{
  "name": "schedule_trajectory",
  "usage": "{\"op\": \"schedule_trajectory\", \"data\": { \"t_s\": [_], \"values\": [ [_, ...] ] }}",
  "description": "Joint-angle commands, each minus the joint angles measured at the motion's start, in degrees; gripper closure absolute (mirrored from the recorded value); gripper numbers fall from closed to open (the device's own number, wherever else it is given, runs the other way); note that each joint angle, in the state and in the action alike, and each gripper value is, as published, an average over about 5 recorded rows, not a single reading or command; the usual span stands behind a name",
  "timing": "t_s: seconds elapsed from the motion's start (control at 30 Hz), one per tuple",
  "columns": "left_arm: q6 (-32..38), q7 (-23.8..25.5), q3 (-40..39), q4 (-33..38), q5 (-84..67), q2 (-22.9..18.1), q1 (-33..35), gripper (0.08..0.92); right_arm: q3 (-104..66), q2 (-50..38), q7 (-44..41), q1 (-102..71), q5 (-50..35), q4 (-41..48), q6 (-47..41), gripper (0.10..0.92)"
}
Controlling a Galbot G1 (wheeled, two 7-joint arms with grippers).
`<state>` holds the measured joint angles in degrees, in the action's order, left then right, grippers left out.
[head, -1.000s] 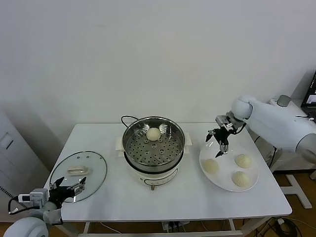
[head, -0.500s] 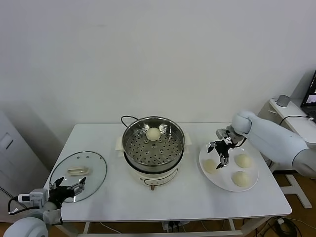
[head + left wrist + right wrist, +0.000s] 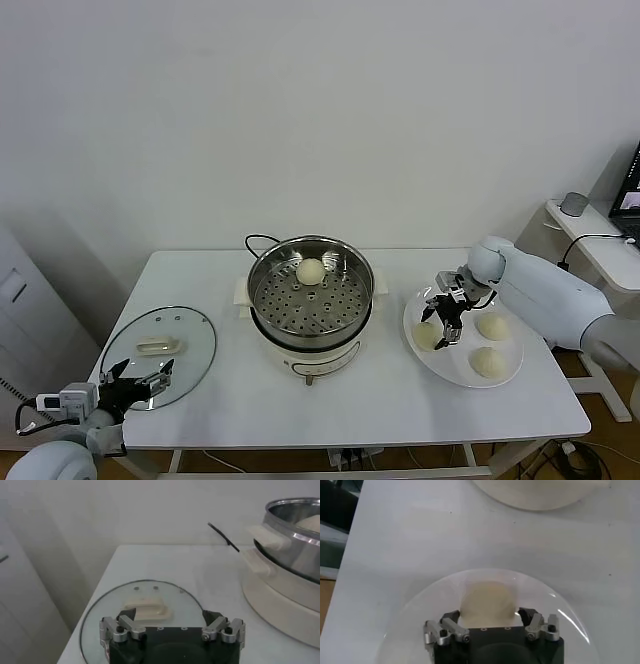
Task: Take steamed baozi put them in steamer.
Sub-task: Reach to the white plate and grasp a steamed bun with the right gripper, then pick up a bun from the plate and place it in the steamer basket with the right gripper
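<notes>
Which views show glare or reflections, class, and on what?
Head view: the steamer rim shines, and the glass lid reflects pale light. Right wrist view: a bright arc glints on the plate beside the baozi. Left wrist view: the steamer wall gleams.

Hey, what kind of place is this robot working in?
Probably a lab or test room staged as a kitchen: one white table against a bare wall, holding only an electric steamer, a glass lid and a plate of baozi. Office-style equipment sits at the right edge.

A round glass lid lies flat on the white table, beside the steamer.
</notes>
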<state>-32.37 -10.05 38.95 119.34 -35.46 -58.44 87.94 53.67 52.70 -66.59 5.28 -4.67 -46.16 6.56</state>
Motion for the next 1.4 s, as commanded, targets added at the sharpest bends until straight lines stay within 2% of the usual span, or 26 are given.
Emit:
{"op": "schedule_trajectory", "data": {
  "t_s": [0.03, 0.23, 0.4, 0.63, 0.8, 0.93, 1.17, 1.4],
  "values": [
    [0.0, 0.0, 0.0, -0.2, 0.0, 0.1, 0.0, 0.177, -2.0, 0.3, 0.0, -1.3, 1.0, 1.0, 0.0, 0.430],
    [0.0, 0.0, 0.0, -0.2, 0.0, 0.0, 0.0, 0.177, -1.8, 0.3, -1.3, -0.5, 1.0, 0.8, 0.5, 0.494],
    [-0.2, -0.1, 0.0, -0.2, 0.0, -0.1, 0.0, 0.177, 1.8, -1.0, -3.3, 4.3, -1.5, -0.9, 0.2, 0.507],
    [-0.3, -0.2, 0.1, -0.3, 0.0, -0.2, 0.0, 0.177, 16.1, -2.5, -7.1, 23.0, -12.0, -6.5, -2.8, 0.508],
    [-0.1, -0.2, 0.1, -0.5, 0.0, -0.1, 0.0, 0.177, 24.3, -1.5, -7.0, 33.9, -22.9, -10.3, -7.7, 0.508],
    [-0.1, -0.2, -0.1, -0.6, 0.0, -0.2, -0.2, 0.177, 27.5, -0.2, -6.8, 40.2, -28.0, -13.3, -11.4, 0.508],
    [-0.2, -0.2, -0.5, -0.7, 0.0, 0.0, -0.9, 0.177, 29.4, 4.0, -3.9, 44.6, -36.7, -17.4, -18.5, 0.508],
    [-0.2, -0.3, -0.6, -0.7, -0.1, 0.1, -1.1, 0.177, 28.2, 10.2, 4.4, 41.5, -43.9, -19.4, -24.5, 0.508]
  ]
}}
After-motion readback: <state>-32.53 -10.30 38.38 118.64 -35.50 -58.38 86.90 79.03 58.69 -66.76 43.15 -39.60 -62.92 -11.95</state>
